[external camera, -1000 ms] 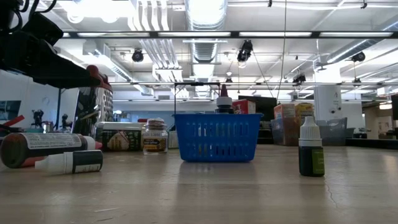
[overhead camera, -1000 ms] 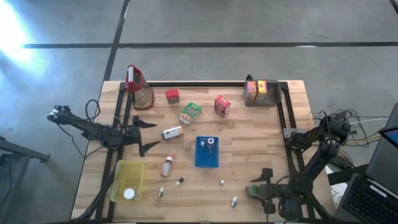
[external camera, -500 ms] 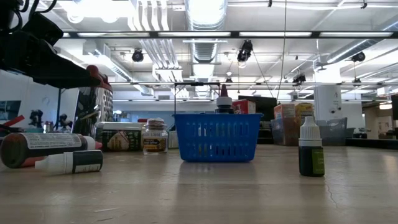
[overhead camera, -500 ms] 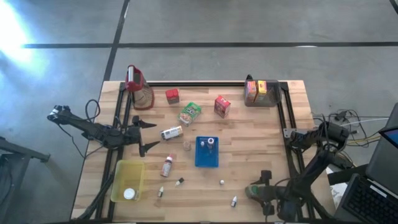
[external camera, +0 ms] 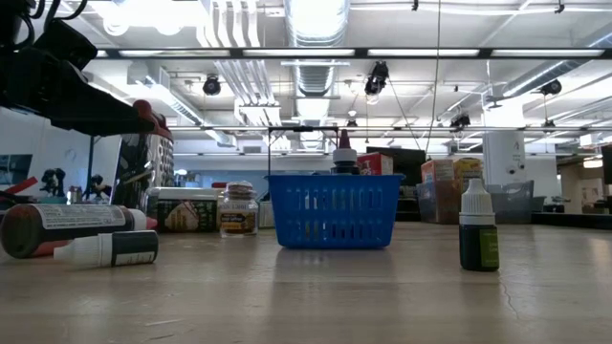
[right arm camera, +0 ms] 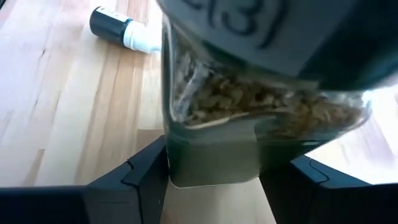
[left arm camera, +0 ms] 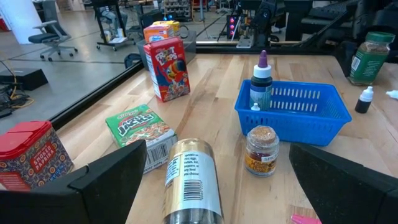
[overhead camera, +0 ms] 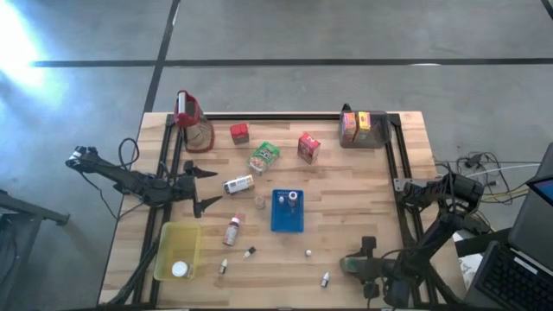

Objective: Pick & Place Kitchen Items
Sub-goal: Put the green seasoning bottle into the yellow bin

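My left gripper [overhead camera: 210, 189] hovers wide open over the table's left middle. A silver can [overhead camera: 238, 184] lies on its side just beyond its fingers, seen again as the can [left arm camera: 189, 180] in the left wrist view. Around it are a green carton [left arm camera: 140, 124], a red tin [left arm camera: 31, 155], a red cereal carton [left arm camera: 166, 67] and a small spice jar [left arm camera: 261, 149]. My right gripper [overhead camera: 361, 264] is at the near right corner, shut on a clear jar of flakes [right arm camera: 249, 106]. Small white-capped bottles [overhead camera: 326, 279] are scattered along the near side. My right gripper pinches the jar's clear glass body [right arm camera: 211, 149] between its two fingers [right arm camera: 134, 180], one on each side. The jar fills much of the wrist view, with its glass base in sight. Whether it stands on the table or hangs clear, I cannot tell.
A blue perforated basket [overhead camera: 287, 212] with a dropper bottle in it stands mid-table. A yellow tray [overhead camera: 171, 238] holding a white lid is near left. A metal grater with a red top [overhead camera: 192, 121] is far left, and a clear bin of cartons [overhead camera: 363, 128] far right.
The right arm's elbow has drifted slightly toward the table's near edge; its gripper stays at the near right corner with the jar. The left arm and the items have kept still.
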`<move>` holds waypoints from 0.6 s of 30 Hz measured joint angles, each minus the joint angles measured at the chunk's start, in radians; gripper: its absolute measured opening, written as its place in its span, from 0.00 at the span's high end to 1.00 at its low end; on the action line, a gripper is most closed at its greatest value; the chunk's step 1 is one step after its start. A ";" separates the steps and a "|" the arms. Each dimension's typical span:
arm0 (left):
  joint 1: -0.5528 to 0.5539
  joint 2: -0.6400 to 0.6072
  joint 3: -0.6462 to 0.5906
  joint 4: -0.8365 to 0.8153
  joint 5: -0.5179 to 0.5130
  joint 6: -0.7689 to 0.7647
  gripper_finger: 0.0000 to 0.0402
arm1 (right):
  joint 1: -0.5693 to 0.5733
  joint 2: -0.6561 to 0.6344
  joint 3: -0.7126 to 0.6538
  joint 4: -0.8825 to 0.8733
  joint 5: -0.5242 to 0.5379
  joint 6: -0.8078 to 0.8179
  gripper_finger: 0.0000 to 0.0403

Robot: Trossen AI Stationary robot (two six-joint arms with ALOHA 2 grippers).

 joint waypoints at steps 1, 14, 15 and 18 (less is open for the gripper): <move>0.000 0.000 0.000 0.000 0.000 0.000 0.00 | 0.000 0.000 0.000 0.000 0.002 -0.003 0.49; 0.000 0.000 0.000 0.000 0.000 0.000 0.00 | -0.001 0.000 0.000 0.032 0.003 -0.015 0.51; 0.000 0.000 0.000 0.000 0.000 0.000 0.00 | -0.001 0.000 0.000 0.035 -0.007 -0.015 0.51; 0.000 0.000 0.000 0.000 0.000 0.000 0.00 | 0.000 -0.002 0.000 0.047 -0.023 -0.013 0.50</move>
